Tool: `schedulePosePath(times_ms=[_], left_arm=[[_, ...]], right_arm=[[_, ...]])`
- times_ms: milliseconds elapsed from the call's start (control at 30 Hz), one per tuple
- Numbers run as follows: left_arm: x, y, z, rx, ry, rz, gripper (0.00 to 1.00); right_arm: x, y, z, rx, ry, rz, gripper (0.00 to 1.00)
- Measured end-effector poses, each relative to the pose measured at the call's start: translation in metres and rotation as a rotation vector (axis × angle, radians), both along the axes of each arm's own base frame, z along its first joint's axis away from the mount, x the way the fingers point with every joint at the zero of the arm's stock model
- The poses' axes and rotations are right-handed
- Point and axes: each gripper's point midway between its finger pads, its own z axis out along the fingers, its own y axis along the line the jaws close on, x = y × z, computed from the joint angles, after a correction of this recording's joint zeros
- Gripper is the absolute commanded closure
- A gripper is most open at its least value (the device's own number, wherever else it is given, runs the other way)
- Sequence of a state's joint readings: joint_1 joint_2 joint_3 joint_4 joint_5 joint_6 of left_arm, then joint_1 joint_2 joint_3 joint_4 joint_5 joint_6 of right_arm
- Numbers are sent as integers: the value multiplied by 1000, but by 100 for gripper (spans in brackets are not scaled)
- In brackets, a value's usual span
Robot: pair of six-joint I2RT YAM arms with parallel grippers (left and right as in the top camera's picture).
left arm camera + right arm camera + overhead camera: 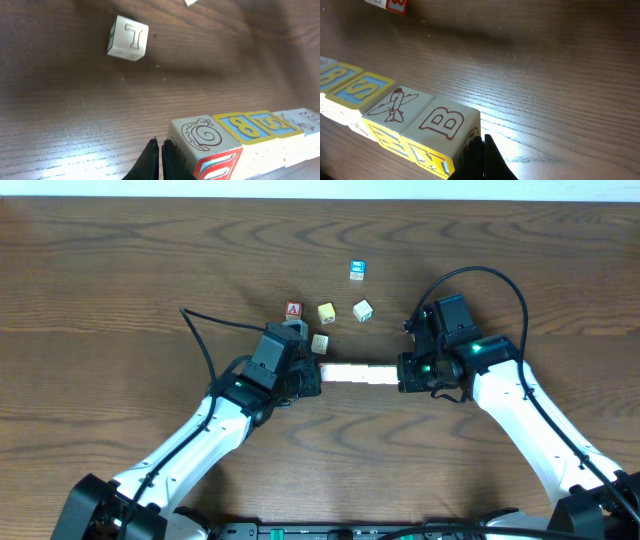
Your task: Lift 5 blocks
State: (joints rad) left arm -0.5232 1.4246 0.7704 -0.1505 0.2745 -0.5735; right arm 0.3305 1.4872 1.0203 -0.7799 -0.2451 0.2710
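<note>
**Overhead.** We list a dark wood-grain table (120, 260). Above it is held a row of five small wooden alphabet cubes (358, 373), set end to end in front of the arms. The left gripper (314, 377) is at the row's left end and the right gripper (402, 375) at its right end.

Loose items lie beyond the row:
- a blue-faced wooden cube (356, 270), farthest off
- a red-faced wooden cube marked "A" (294, 310)
- a loose yellow cube (326, 312)
- a whitish cube with a green face (362, 310)
- a cream cube (319, 342), near the left gripper

**Left wrist.** The left gripper's fingers are clenched together, with nothing between them. Their tips lie against the end of a snail-topped cube with a red face and white U (202, 142). Next along are a yellow-framed blue "8" cube (240, 125) and a yellow-framed blue "S" cube (267, 122), then whitish cubes. A whitish cube marked "T" (127, 37) sits well apart.

**Right wrist.** The right gripper's fingers are likewise clenched on nothing, tips against a cream cube marked "B" (442, 125). A cream cube with a red aeroplane (395, 107) touches it.
</note>
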Motion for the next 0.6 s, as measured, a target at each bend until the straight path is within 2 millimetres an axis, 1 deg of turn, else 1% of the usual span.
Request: schedulePosePath(times_ms=[233, 600], left_arm=[[5, 0, 5, -4, -14, 12, 93], [5, 0, 5, -5, -14, 14, 93]], right_arm=[[-1, 0, 0, 0, 3, 0, 99], [-1, 0, 0, 1, 3, 0, 99]])
